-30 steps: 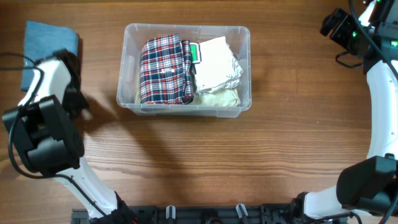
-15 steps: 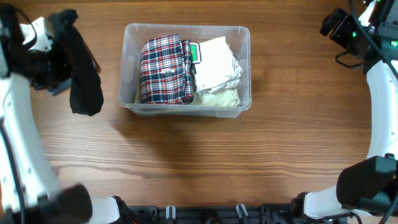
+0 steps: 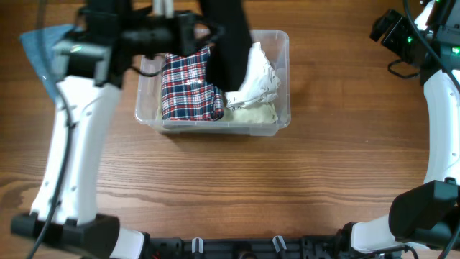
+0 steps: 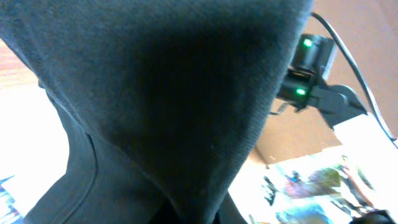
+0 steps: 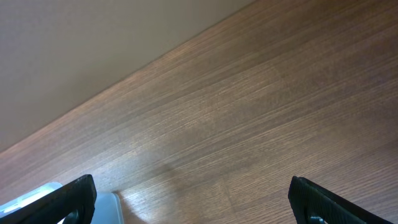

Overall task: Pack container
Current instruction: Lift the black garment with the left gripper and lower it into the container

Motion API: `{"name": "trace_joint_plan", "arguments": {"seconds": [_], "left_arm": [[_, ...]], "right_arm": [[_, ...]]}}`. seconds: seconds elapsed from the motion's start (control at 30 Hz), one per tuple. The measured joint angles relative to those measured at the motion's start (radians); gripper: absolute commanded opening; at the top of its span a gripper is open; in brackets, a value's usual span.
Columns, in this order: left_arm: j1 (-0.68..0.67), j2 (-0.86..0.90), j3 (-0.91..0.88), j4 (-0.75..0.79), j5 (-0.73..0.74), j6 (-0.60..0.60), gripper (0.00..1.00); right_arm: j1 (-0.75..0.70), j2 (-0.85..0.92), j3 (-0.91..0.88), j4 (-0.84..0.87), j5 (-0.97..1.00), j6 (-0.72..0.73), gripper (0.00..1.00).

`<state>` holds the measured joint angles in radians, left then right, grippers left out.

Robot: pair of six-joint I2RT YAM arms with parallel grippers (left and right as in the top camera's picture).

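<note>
I see the clear, colourless rectangular plastic container (image 3: pixel 215 127) on the brown wooden desk (image 3: pixel 287 187), toward the far side and a little left of centre. Inside it, a folded red, white and navy plaid cloth (image 3: pixel 188 90) lies on the left and a folded white cloth (image 3: pixel 259 78) on the right. A pale yellow cloth (image 3: pixel 253 114) shows beneath the white one at the near wall.

My left claw (image 3: pixel 213 30) is above the container's far rim, pinching a black fabric garment (image 3: pixel 230 50) that hangs over the middle of the contents. On the left wrist feed that garment fills over half the view and hides the fingers.

My right claw (image 5: pixel 194 200) is spread wide above bare desk, well apart from the container. A blue cloth (image 3: pixel 37 42) lies at the far left.
</note>
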<state>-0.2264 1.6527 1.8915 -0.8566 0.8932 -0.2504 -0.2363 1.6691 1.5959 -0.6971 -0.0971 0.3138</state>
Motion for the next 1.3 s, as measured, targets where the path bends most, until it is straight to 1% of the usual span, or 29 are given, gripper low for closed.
{"name": "trace_joint_plan", "arguments": {"seconds": [0.07, 0.17, 0.27, 0.33, 0.43, 0.5, 0.6, 0.67, 0.77, 1.03, 1.23, 1.27, 1.3], "left_arm": [[-0.056, 0.079, 0.000, 0.047, 0.072, -0.059, 0.04], [-0.068, 0.179, 0.000, 0.062, 0.168, -0.088, 0.04], [-0.068, 0.289, 0.000, 0.064, 0.216, -0.101, 0.04], [-0.068, 0.309, 0.000, 0.088, 0.249, -0.104, 0.04], [-0.070, 0.309, 0.000, 0.128, 0.344, -0.105, 0.04], [-0.082, 0.309, 0.000, 0.121, 0.377, -0.107, 0.04], [-0.122, 0.309, 0.000, 0.088, 0.388, -0.107, 0.04], [-0.148, 0.309, 0.000, 0.046, 0.385, -0.107, 0.04], [-0.146, 0.313, 0.001, -0.035, 0.303, -0.107, 0.04], [-0.138, 0.316, -0.016, -0.050, 0.175, -0.103, 0.04], [-0.061, 0.319, -0.021, -0.077, 0.140, -0.101, 0.04], [-0.050, 0.319, -0.021, -0.100, 0.106, -0.100, 0.04], [-0.039, 0.319, -0.021, -0.139, 0.025, -0.099, 0.04]], "right_arm": [[0.000, 0.000, 0.000, 0.000, 0.000, 0.000, 1.00], [0.000, 0.000, 0.000, 0.000, 0.000, 0.000, 1.00], [0.000, 0.000, 0.000, 0.000, 0.000, 0.000, 1.00], [0.000, 0.000, 0.000, 0.000, 0.000, 0.000, 1.00], [0.000, 0.000, 0.000, 0.000, 0.000, 0.000, 1.00], [0.000, 0.000, 0.000, 0.000, 0.000, 0.000, 1.00], [0.000, 0.000, 0.000, 0.000, 0.000, 0.000, 1.00], [0.000, 0.000, 0.000, 0.001, 0.000, 0.000, 1.00], [0.000, 0.000, 0.000, -0.002, 0.000, 0.000, 1.00], [0.000, 0.000, 0.000, -0.002, 0.000, 0.000, 1.00], [0.000, 0.000, 0.000, -0.002, 0.000, 0.000, 1.00], [0.000, 0.000, 0.000, -0.002, 0.000, 0.000, 1.00], [0.000, 0.000, 0.000, -0.002, 0.000, 0.000, 1.00]]}}
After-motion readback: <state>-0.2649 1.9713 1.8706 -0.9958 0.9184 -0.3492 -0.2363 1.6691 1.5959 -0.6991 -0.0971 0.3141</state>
